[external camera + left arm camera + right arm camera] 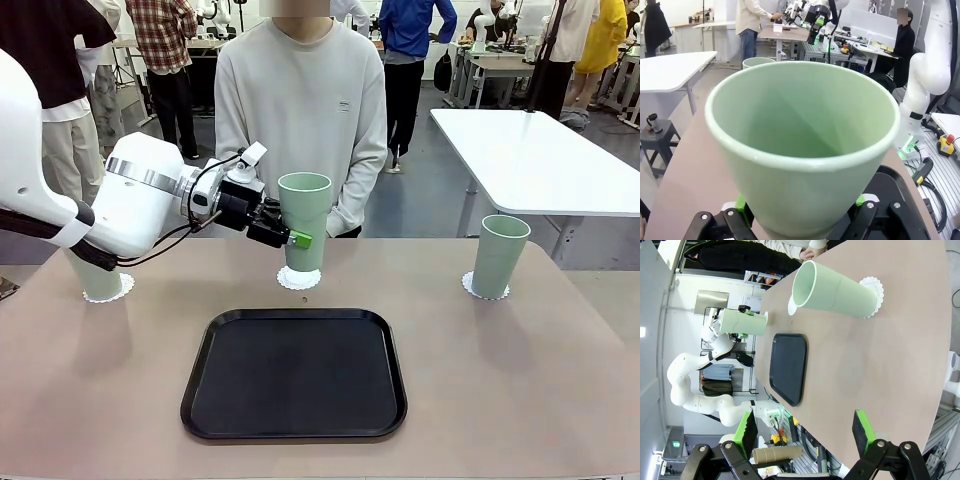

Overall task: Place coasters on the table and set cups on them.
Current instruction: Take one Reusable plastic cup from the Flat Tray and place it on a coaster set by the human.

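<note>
My left gripper (pixel 288 236) is shut on a pale mint-green cup (pixel 304 220), held upright just above the middle coaster (pixel 298 279) on the beige table (pixel 520 390). In the left wrist view the green pads (pixel 742 205) press both sides of this cup (pixel 805 145). A second cup (pixel 498 256) stands on a coaster (pixel 484 291) at the right. A third cup (pixel 98 283) on its coaster (pixel 122 290) shows at the left, partly behind my arm. My right gripper (pixel 805 432) hangs open over the table's right side, looking at the right cup (pixel 837 290).
A black rounded tray (pixel 295 373) lies empty in the near middle of the table. A person in a grey sweater (pixel 300 100) stands at the far edge behind the held cup. A white table (pixel 540 160) stands beyond on the right.
</note>
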Action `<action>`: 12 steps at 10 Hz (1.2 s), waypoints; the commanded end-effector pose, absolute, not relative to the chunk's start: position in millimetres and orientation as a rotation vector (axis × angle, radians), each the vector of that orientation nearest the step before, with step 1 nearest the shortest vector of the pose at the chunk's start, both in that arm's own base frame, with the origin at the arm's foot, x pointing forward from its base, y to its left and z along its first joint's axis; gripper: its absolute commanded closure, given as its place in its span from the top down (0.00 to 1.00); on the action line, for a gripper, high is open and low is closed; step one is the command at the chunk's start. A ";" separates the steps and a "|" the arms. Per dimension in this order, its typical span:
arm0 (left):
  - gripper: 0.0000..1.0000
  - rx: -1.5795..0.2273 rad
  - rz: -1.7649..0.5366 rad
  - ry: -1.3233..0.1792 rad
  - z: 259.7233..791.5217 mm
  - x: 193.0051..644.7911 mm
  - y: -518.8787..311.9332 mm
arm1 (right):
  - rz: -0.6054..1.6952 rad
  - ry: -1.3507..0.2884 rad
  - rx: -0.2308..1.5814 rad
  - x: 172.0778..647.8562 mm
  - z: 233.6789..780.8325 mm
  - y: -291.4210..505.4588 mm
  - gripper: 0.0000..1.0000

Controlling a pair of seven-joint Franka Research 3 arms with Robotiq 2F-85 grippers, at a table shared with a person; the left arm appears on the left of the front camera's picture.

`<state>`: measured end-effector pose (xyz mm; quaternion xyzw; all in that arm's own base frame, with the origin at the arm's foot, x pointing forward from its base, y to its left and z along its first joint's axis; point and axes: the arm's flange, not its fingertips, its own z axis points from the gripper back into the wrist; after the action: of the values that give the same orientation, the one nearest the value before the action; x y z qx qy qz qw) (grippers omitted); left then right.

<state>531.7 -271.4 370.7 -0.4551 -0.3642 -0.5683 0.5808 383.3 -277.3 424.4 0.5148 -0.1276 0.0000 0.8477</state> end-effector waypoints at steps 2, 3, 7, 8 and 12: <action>0.00 -1.066 -1.324 -0.864 370.9 529.8 -273.4 | 0.005 -0.252 1.080 383.2 424.8 -278.8 1.00; 0.00 -1.066 -1.324 -0.864 370.9 529.8 -273.4 | 0.005 -0.252 1.080 383.2 424.8 -278.8 1.00; 0.85 -1.083 -1.349 -0.936 330.4 610.3 -251.5 | 0.005 -0.252 1.080 383.2 424.8 -278.8 1.00; 0.85 -1.088 -1.348 -0.941 318.2 631.1 -249.1 | 0.005 -0.252 1.080 383.2 424.8 -278.8 1.00; 0.85 -1.072 -1.402 -0.910 284.0 656.2 -261.1 | 0.005 -0.252 1.080 383.2 424.8 -278.8 1.00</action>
<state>652.9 -251.6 275.9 -0.4535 -0.3910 -0.5724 0.5602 383.3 -277.3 424.4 0.5149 -0.1276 -0.0001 0.8477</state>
